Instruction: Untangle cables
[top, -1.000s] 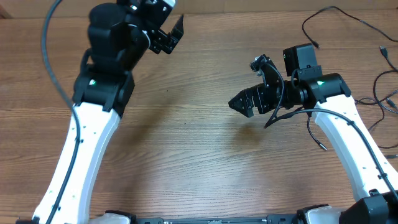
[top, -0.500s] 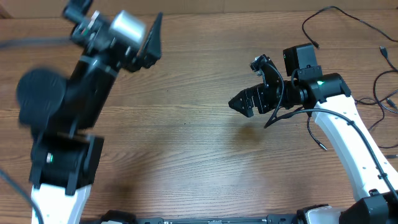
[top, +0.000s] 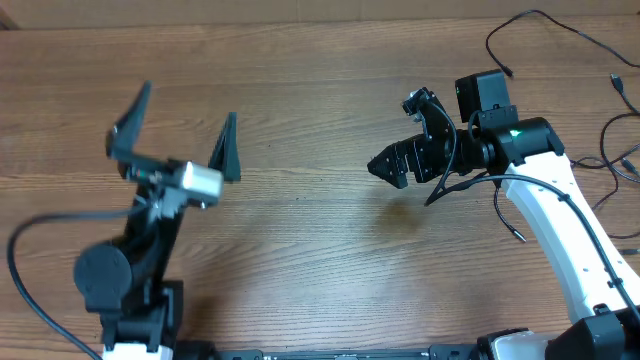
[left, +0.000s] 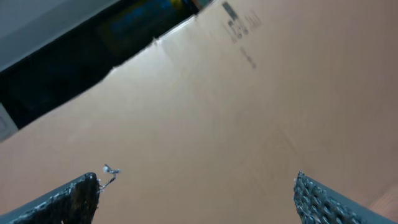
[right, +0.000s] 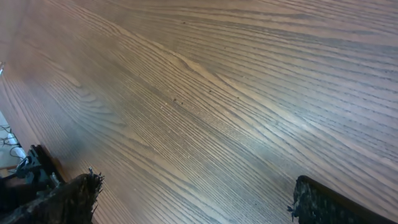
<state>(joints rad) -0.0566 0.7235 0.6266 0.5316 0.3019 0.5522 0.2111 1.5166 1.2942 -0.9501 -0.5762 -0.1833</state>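
Left fingers (top: 228, 152) and right fingers (right: 323, 202) gape wide, empty; cables (top: 540, 12) lie seemingly tangled far right.

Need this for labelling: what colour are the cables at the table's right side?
The cables are black, clearest in the overhead view.

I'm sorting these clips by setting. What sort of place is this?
Probably a robotics lab bench, not a home: a left arm and right arm at a wood-grain table, thin black cables loose near its right edge, and what looks like a cardboard box in the left wrist view.
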